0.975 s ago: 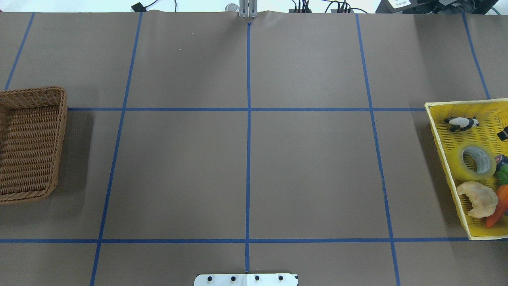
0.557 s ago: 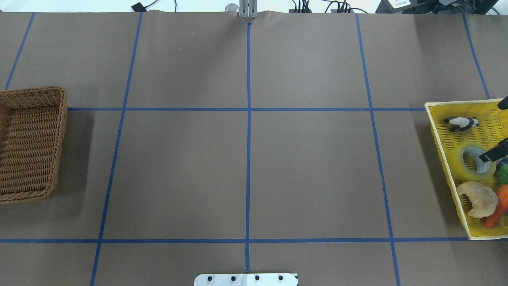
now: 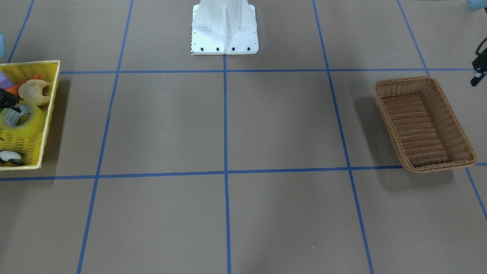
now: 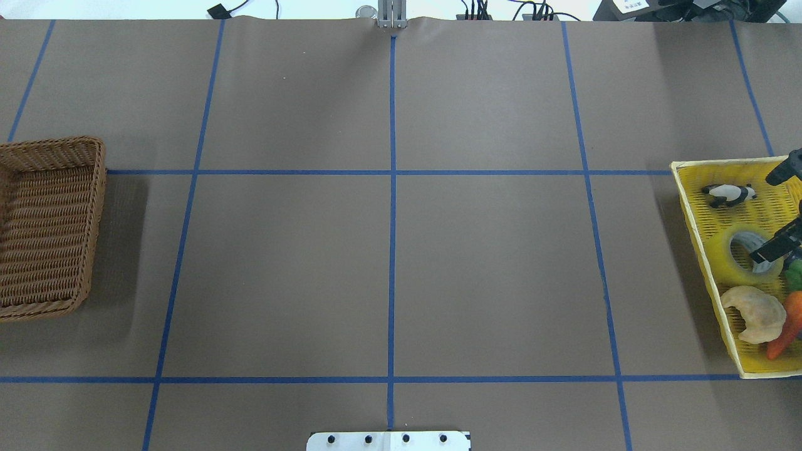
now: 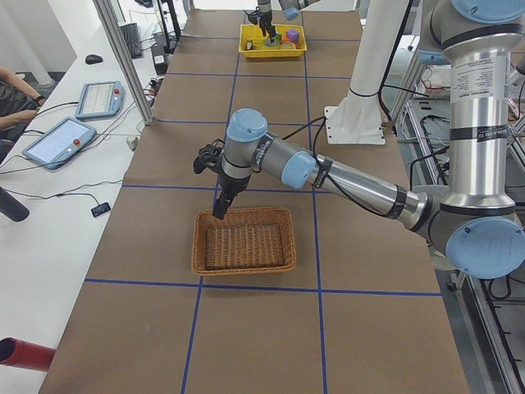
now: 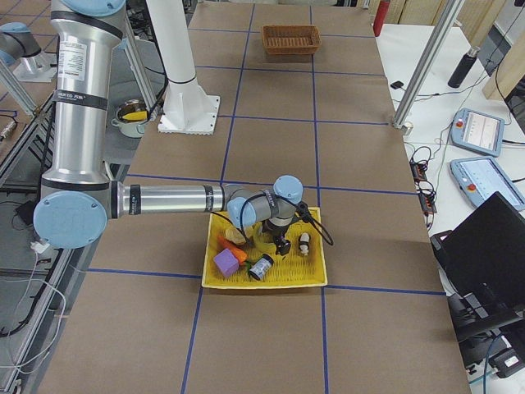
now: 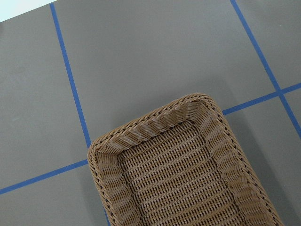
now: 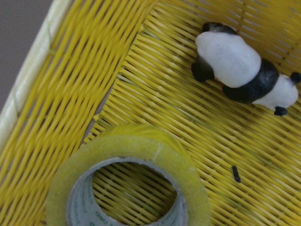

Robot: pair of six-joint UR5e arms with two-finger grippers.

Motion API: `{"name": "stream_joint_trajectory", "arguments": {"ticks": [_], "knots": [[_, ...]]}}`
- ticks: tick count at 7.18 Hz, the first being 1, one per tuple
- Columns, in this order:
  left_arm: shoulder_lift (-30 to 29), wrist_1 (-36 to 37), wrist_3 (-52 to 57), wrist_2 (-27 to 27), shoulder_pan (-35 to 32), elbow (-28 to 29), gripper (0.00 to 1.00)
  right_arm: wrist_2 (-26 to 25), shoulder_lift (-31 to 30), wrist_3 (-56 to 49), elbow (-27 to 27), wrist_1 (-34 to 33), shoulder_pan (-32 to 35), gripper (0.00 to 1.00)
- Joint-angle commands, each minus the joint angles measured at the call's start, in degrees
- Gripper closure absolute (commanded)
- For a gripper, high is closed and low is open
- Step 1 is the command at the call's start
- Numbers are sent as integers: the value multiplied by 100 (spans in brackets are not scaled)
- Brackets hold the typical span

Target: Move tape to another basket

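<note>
The tape (image 4: 734,263) is a translucent yellow roll lying flat in the bright yellow plastic basket (image 4: 697,250) at the table's right end. It also shows in the front view (image 3: 23,122) and fills the bottom of the right wrist view (image 8: 127,155). My right gripper (image 4: 769,213) is open over that basket, one finger (image 4: 774,245) above the tape's hole, the other towards the panda. The brown wicker basket (image 4: 95,219) is empty at the left end. My left gripper (image 5: 218,201) hangs over its far rim (image 7: 155,120); it is open.
The yellow basket also holds a panda figure (image 4: 728,195), a croissant (image 4: 755,313), a carrot (image 4: 786,332), a purple block (image 6: 225,263) and a small can. The robot's white base (image 3: 224,34) stands at the near middle edge. Blue tape lines grid the brown tabletop.
The right gripper has come in from the right edge over the yellow basket and moved left, so one finger now hangs above the tape. Tape and wicker basket have not moved.
</note>
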Motion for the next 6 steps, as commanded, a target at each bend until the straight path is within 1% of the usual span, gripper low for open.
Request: {"name": "stream_joint_trajectory", "arguments": {"ticks": [1,2,3,4,5,6], "knots": [[16,12,-111,-50,6,-47,2,2,161,-47,-264,3,5,29],[16,4,-121,-129,6,-47,2,11,152,-47,-290,-5,5,95],[7,4,-121,-139,6,-47,2,72,161,-47,-282,-32,14,100],[7,4,-121,-174,6,-47,2,82,152,-47,-291,-49,31,100],[7,4,-121,-191,6,-56,2,273,144,-47,-265,-93,240,100],[7,4,-121,-244,6,-56,2,893,152,-47,-230,-224,625,100]]}}
